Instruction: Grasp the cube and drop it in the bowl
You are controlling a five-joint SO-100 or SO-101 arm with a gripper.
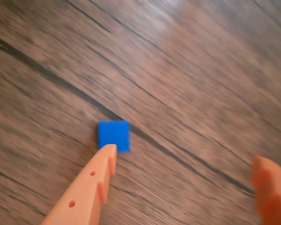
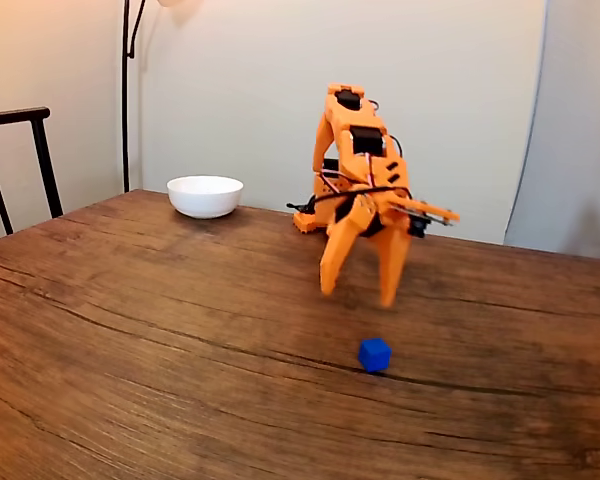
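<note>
The small blue cube (image 1: 114,136) (image 2: 374,354) lies on the wooden table. My orange gripper (image 2: 358,295) hangs open above and just behind it, fingers pointing down with a wide gap and nothing between them. In the wrist view the gripper (image 1: 185,159) shows one fingertip (image 1: 107,152) at the cube's near edge, while the other finger (image 1: 270,187) sits far off at the right edge. The white bowl (image 2: 205,195) stands at the back left of the table in the fixed view, well away from the arm.
The table (image 2: 130,330) is dark wood with long grain lines. A dark chair back (image 2: 20,160) stands at the left edge and a lamp pole (image 2: 126,90) rises behind the bowl. The arm's base (image 2: 315,215) sits at the table's far side.
</note>
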